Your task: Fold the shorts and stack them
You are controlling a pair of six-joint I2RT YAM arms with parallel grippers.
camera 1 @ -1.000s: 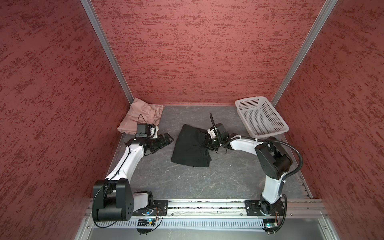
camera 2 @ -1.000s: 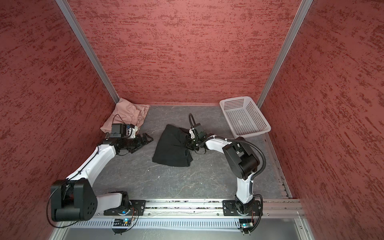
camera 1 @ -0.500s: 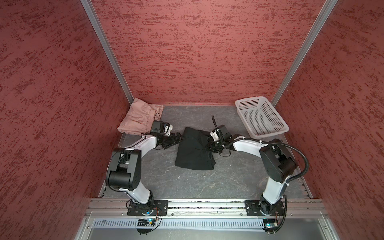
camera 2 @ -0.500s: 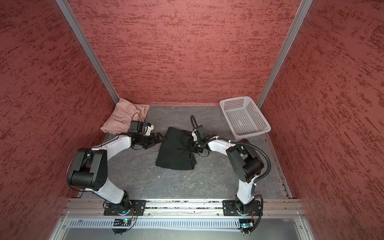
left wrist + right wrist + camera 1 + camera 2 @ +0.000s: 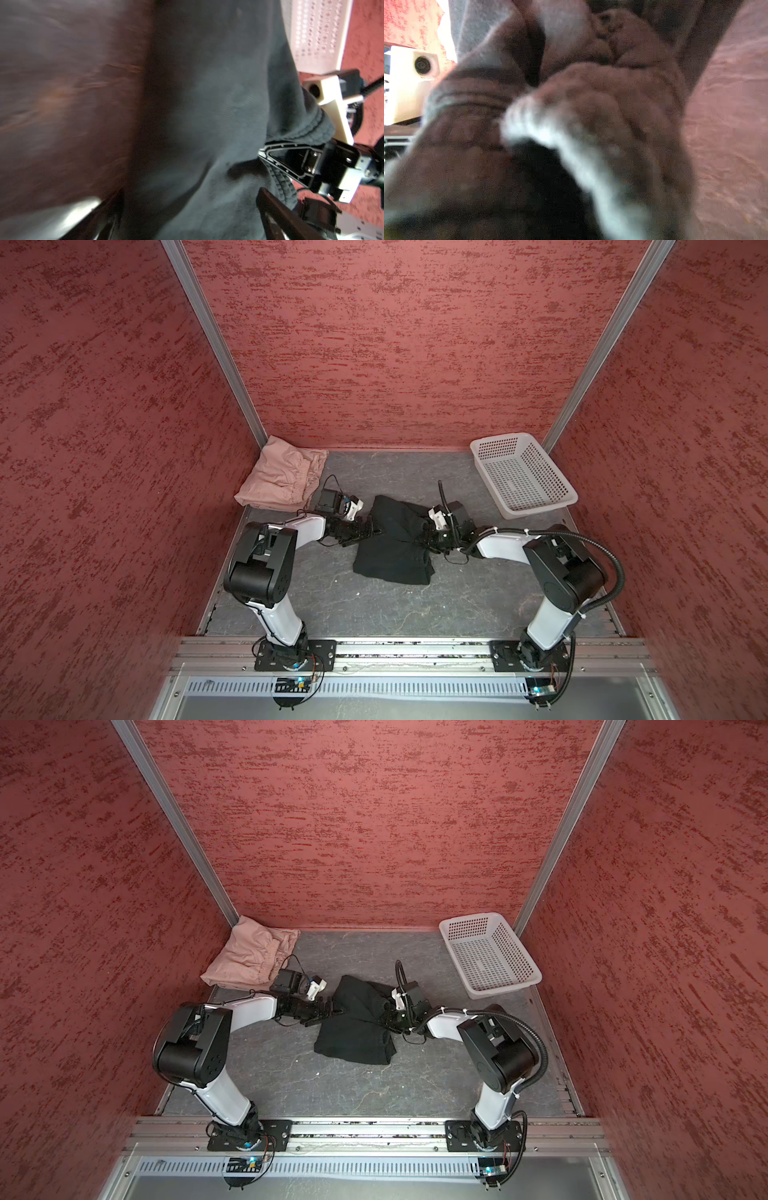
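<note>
The left arm has swung in over the last second. Its claw was well off to the left of the black shorts (image 5: 390, 556); now the left claw (image 5: 368, 527) sits right at their left edge, in the middle of both top views. Its jaws stand wide apart and hold nothing. In the left wrist view dark cloth fills the space ahead of them, and that view is too smeared to show whether they touch it.

The right claw (image 5: 428, 533) has not let go. It is nearly closed, pinching the gathered waistband (image 5: 311, 128) on the right side of the black shorts, and the left wrist view shows the cloth bunched over its jaw. The shorts have slid a little toward the lower right of the frame and lie as a rough dark slab at the centre of the surface (image 5: 374, 614), not yet a neat fold.

The pink shorts (image 5: 282, 479) lie at the upper left of the surface, against the back corner, apart from both claws and looking already folded. The basket (image 5: 540, 508) sits at the upper right, untouched.

My reading: with one side held and the other claw arrived, the pair is set for a two-handed fold or lift of the black shorts. Stacking them on the pink pair is still to do
</note>
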